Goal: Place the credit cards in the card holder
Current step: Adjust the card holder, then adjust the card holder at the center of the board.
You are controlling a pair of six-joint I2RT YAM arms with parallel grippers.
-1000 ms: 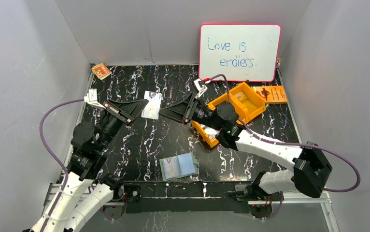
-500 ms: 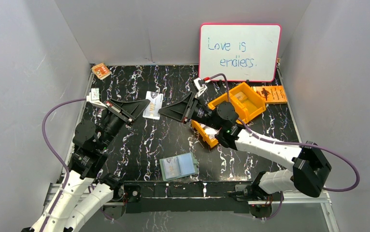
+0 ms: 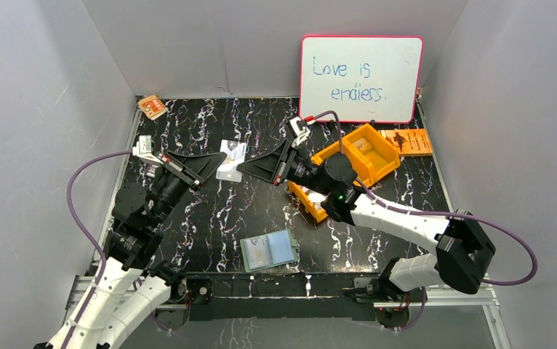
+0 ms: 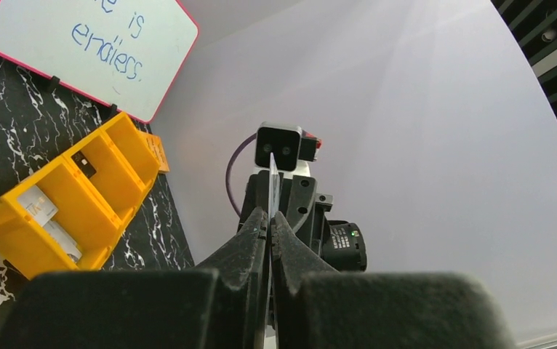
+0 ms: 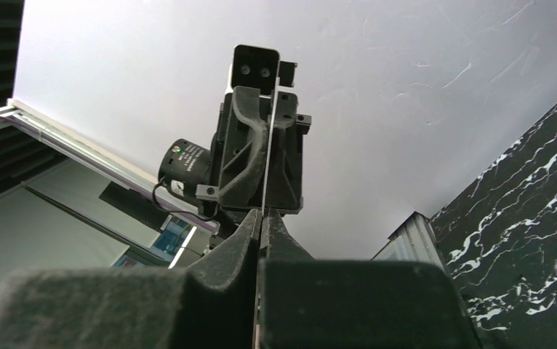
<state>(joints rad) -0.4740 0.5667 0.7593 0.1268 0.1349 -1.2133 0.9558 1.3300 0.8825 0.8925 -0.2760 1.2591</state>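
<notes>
One card (image 3: 230, 161), likely light, stiff and slick, is clamped at opposite edges by the left gripper (image 3: 217, 162) and right gripper (image 3: 243, 170), jaws closed, 11 o'clock from the holder (image 3: 268, 250).

Table (image 3: 210, 211): black top veined white, walled in pale grey.
- Near edge, centre: card holder (image 3: 268, 251), lying open.
- Right: orange tray (image 3: 390, 161), with an orange booklet (image 3: 408, 141) just beyond it.
- Far left corner: small orange packet (image 3: 152, 107).
- Back: whiteboard (image 3: 361, 78), standing upright.
</notes>
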